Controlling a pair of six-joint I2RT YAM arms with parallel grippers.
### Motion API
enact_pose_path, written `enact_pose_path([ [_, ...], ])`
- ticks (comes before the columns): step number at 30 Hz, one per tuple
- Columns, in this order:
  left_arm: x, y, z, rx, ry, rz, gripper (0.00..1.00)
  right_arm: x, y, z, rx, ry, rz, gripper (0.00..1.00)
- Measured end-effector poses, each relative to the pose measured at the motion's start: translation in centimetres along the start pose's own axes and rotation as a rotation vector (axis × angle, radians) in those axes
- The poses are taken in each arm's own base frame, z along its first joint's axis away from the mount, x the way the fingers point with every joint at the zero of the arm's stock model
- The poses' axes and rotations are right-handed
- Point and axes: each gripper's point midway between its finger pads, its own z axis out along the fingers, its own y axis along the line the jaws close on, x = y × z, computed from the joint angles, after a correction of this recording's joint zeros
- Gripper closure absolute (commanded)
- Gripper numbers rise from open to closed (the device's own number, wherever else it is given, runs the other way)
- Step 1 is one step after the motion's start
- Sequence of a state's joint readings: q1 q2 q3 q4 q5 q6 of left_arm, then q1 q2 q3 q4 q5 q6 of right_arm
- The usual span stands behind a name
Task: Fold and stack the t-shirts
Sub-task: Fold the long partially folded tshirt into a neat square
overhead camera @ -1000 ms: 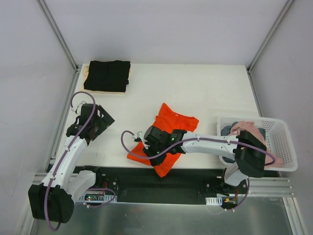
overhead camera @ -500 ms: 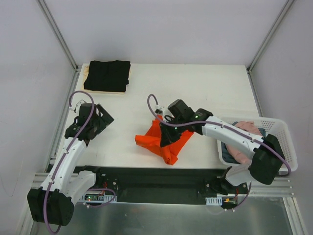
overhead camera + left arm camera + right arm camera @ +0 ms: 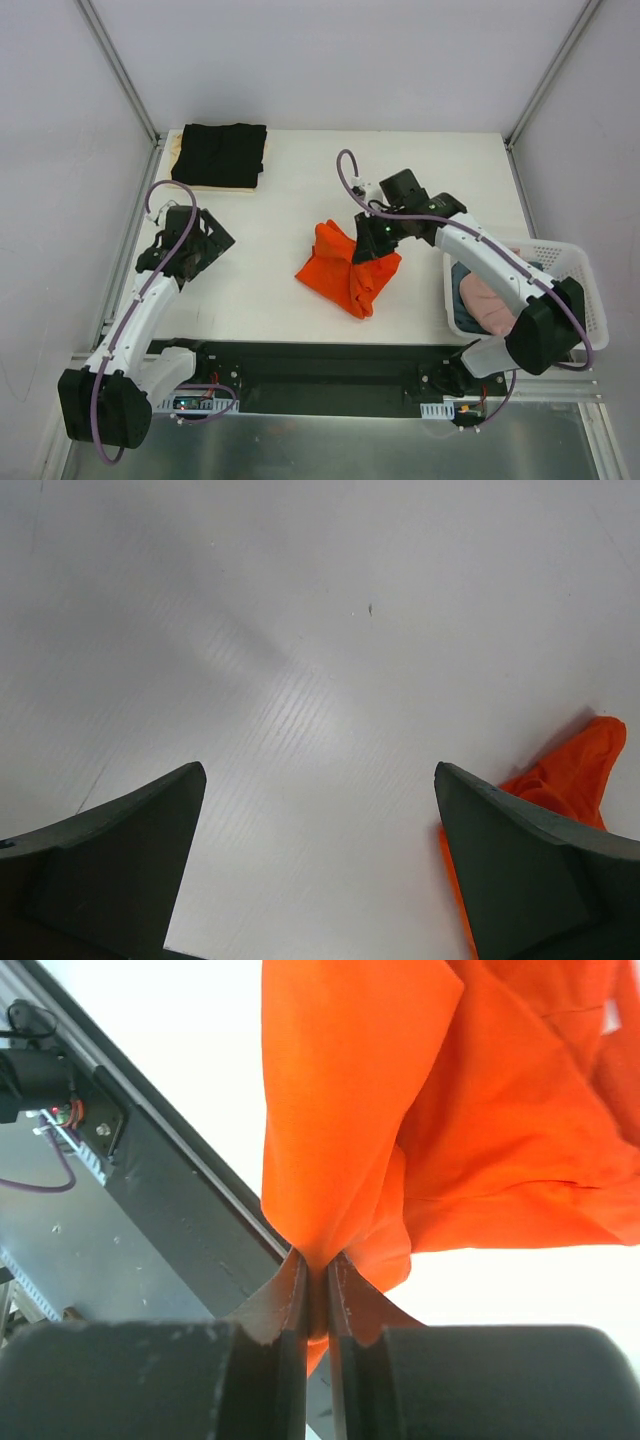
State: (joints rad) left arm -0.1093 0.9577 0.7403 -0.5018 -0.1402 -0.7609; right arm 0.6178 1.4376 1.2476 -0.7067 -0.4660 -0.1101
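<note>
The orange-red t-shirt [image 3: 345, 268] is bunched up at the table's middle, part lifted. My right gripper [image 3: 372, 240] is shut on a pinch of its cloth [image 3: 400, 1130], which hangs from the jaws in the right wrist view [image 3: 318, 1272]. A folded black t-shirt [image 3: 220, 154] lies at the back left on a cream one [image 3: 181, 182]. Pink [image 3: 492, 304] and dark blue [image 3: 463, 283] shirts lie in the basket. My left gripper [image 3: 205, 243] is open and empty over bare table at the left; its view [image 3: 320, 810] shows the orange shirt's edge [image 3: 565, 775] at the right.
The white lattice basket [image 3: 586, 300] stands at the right front edge. A black rail [image 3: 330, 360] runs along the near table edge. Cage posts stand at the back corners.
My right gripper has pulled the orange shirt up and toward the back right, away from the front edge. The shirt went from spread out to bunched. The left arm has hardly moved.
</note>
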Motion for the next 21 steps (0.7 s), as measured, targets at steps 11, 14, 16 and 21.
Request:
enact_pose_path([
  [11,0.3,-0.1,1.1,-0.01,0.026,0.027,0.01,-1.7,-4.5,1.1,0.034,0.069,-0.061,0.96],
  [14,0.5,-0.5,1.3,0.005,0.042,0.031,0.01,-2.0,-4.1,1.5,-0.004,0.082,-0.088,0.96],
  [16,0.6,-1.0,1.3,0.033,0.052,0.037,0.01,-1.9,-3.6,1.4,-0.038,0.086,-0.105,0.96],
  [21,0.5,-2.2,1.2,0.092,0.057,0.046,0.01,-1.7,-3.1,1.3,-0.082,0.091,-0.144,0.95],
])
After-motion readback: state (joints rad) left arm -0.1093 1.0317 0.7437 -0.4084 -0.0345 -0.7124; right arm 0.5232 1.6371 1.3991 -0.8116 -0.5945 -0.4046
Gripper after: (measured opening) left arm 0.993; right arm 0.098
